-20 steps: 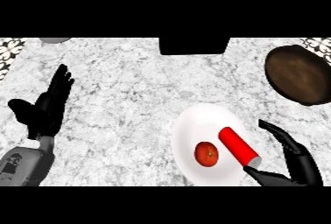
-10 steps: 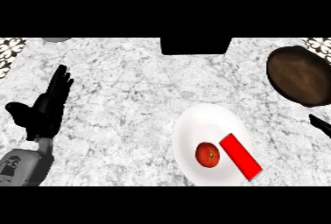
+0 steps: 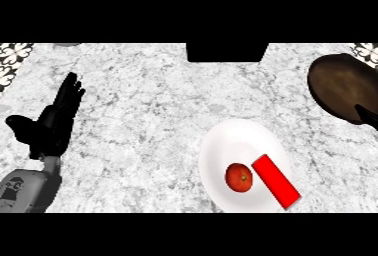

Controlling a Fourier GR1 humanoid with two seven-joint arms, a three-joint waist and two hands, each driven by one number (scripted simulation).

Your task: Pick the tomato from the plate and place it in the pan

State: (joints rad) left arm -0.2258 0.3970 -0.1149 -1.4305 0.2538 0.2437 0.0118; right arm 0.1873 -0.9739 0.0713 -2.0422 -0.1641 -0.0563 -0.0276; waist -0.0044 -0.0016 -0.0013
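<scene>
A small red tomato [image 3: 238,177] lies on the white plate [image 3: 236,142] at the lower middle right, touching the left side of a flat red block [image 3: 277,181] that lies slantwise on the same plate. The dark brown pan [image 3: 341,84] sits at the far right, cut off by the view's edge. Only a black sliver of my right hand [image 3: 366,114] shows at the right edge, over the pan's near rim and well away from the tomato. My left hand [image 3: 52,122] rests open at the left, fingers pointing up, holding nothing.
A black box-like object [image 3: 226,51] stands at the counter's back edge in the middle. Patterned tiles [image 3: 13,57] show at the back left corner. Grey speckled counter [image 3: 148,110] spreads between my left hand and the plate.
My right hand has pulled away from the plate's right side and gone up along the right edge toward the pan, almost out of view. The tomato, block and left hand stay where they were.
</scene>
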